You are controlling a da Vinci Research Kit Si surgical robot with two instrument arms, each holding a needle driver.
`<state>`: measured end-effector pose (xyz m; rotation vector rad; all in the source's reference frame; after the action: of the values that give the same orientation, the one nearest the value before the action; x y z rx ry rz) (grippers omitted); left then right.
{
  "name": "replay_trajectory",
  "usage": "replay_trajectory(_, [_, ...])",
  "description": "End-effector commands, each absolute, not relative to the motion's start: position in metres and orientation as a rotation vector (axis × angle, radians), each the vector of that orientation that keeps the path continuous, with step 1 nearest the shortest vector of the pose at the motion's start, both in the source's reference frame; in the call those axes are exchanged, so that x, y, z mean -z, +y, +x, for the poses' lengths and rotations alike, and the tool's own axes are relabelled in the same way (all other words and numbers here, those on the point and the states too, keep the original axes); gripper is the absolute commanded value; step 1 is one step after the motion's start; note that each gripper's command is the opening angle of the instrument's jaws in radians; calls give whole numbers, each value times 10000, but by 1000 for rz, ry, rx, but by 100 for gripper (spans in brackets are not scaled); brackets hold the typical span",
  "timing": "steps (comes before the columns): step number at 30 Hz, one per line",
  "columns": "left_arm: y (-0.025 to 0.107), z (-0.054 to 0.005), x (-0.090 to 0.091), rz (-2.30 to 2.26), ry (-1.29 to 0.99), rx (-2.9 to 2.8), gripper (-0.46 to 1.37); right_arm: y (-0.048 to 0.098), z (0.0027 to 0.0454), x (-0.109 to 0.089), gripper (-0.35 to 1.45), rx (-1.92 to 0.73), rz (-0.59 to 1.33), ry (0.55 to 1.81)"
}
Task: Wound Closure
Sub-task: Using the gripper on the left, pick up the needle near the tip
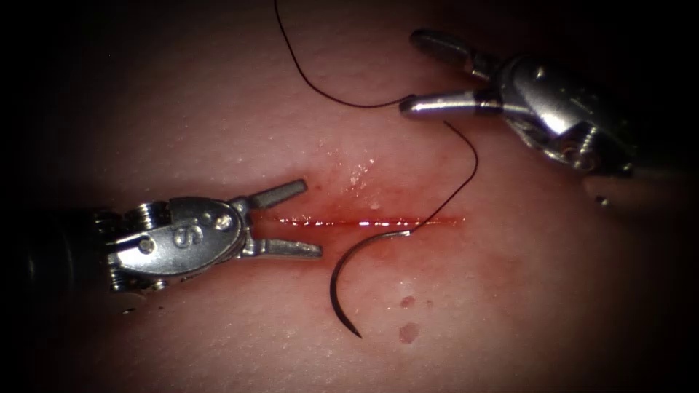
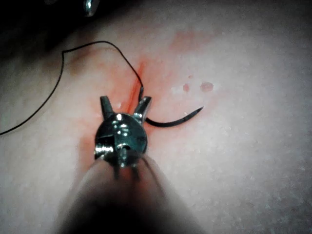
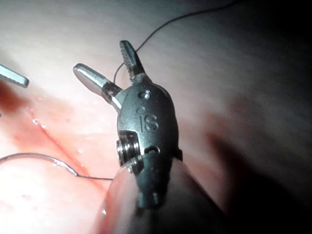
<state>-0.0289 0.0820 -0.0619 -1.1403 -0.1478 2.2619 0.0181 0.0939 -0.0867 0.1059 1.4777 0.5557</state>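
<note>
Tissue (image 1: 218,109) lies broad under both tools, its cut (image 1: 364,221) running three to nine o'clock, wet with red fluid (image 1: 408,332). Right tool (image 1: 419,73), up at one o'clock, jaws spread, holding nothing, thread (image 1: 320,91) draped past. Left tool (image 1: 309,218), at nine o'clock, jaws apart, empty too. Needle (image 1: 346,276) lies loose at six o'clock, swaged end at the cut. To my eye, a grip well back along the curve would serve best.

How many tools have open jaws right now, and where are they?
2. The left tool sits at the cut's left end, open, holding nothing. The right tool hovers above the cut's right end, open, thread running past its lower jaw. The needle lies free on the tissue.
</note>
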Motion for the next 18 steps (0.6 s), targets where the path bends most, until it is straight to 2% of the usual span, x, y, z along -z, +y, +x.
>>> replay_trajectory(1, [820, -289, 619, -1139, -145, -2260, 51, 939, 181, 866, 112, -553, 109, 1479])
replay_trajectory(18, [820, -290, 620, -1174, -147, -2284, 52, 939, 181, 867, 112, -553, 109, 1479])
